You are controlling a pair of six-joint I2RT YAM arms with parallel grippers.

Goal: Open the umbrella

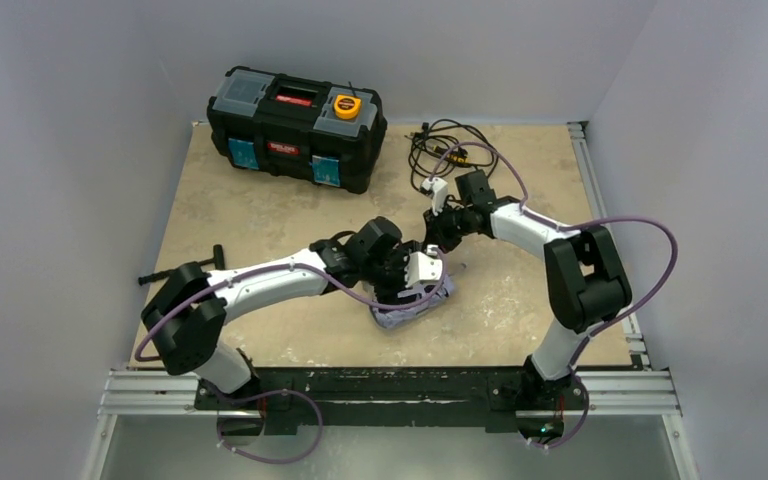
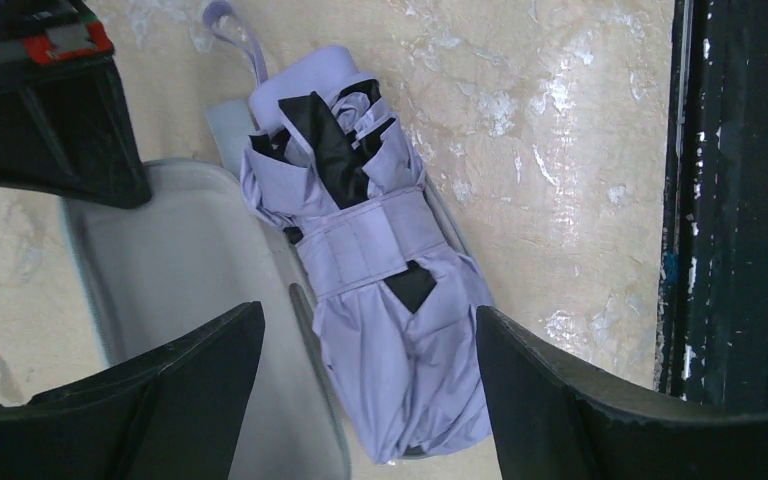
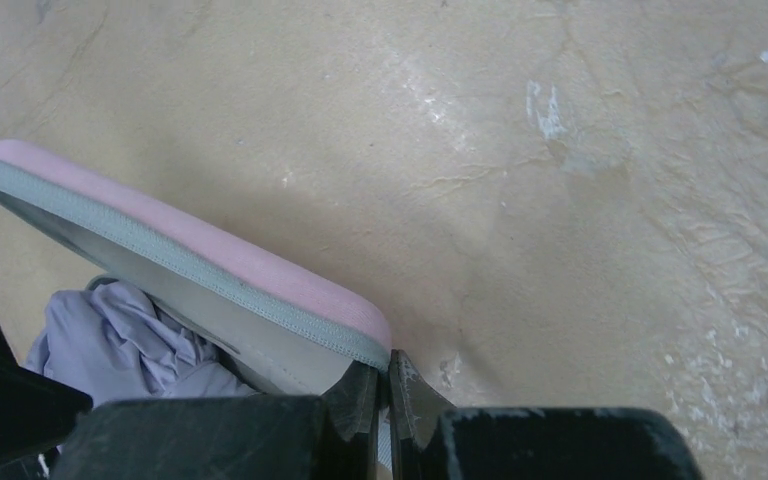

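The folded lilac umbrella [image 2: 380, 270], strapped shut with black lining showing and its loop [image 2: 228, 28] at the far end, lies in the lower half of an open capsule case. It also shows near the table's centre in the top view [image 1: 412, 312]. My left gripper [image 2: 370, 400] is open, jaws wide either side of the umbrella's near end, just above it. My right gripper [image 3: 388, 385] is shut on the zipper edge of the pink case lid [image 3: 210, 260] and holds it raised. The lid's grey inside [image 2: 160, 260] shows left of the umbrella.
A black toolbox [image 1: 295, 125] stands at the back left. A tangle of black cables [image 1: 450, 145] lies at the back centre. A thin black T-handled tool [image 1: 185, 265] lies at the left. The table's black front rail [image 2: 730, 200] runs close beside the umbrella.
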